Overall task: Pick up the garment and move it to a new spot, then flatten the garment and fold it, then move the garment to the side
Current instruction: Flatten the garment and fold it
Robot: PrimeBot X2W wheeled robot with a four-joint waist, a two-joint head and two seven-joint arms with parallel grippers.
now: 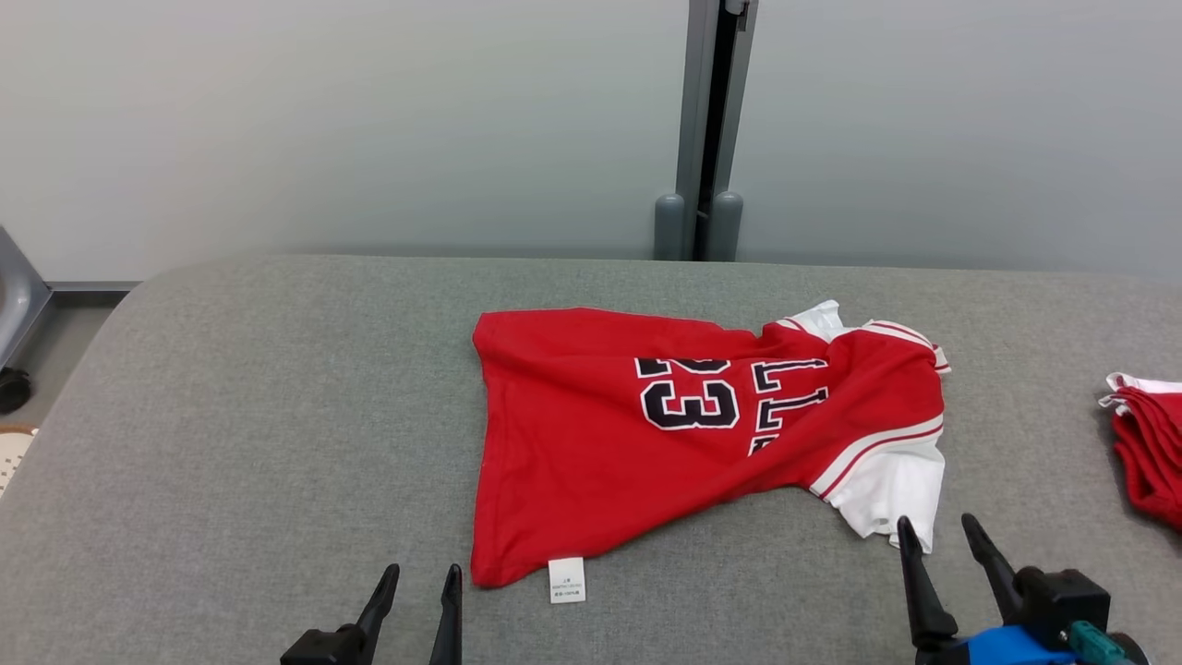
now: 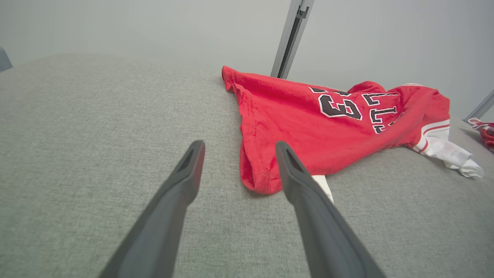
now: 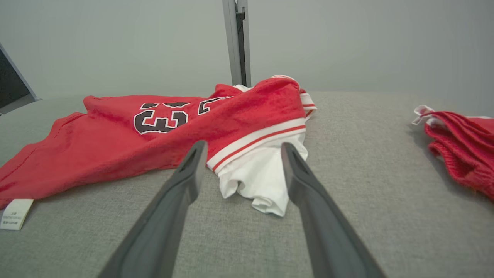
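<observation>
**Red garment point(image 1: 591, 462) lies loose on grey worktop point(image 1: 231, 416); left tool point(image 1: 424, 571) and right tool point(image 1: 936, 523) both open**

Head view: the garment, a red jersey with a dark number and lettering, lies rumpled near the middle of the worktop. Its hem is toward the left and its white sleeve point(image 1: 891, 489) is at the near right. A small white label point(image 1: 567, 580) sticks out at the near left corner. The left tool sits just beside that corner, fingers apart, holding nothing. The right tool's tips stand at the sleeve's near edge, also spread and empty. Another red cloth point(image 1: 1150, 453) lies at the far right edge, well apart.

Left wrist view: the left tool's two fingers are parted above bare worktop, and the hem corner shows between and beyond their tips. One finger hides part of the label.

Right wrist view: the right tool's fingers are parted, with the crumpled white sleeve between them just past the tips. Whether they touch it I cannot tell.
</observation>
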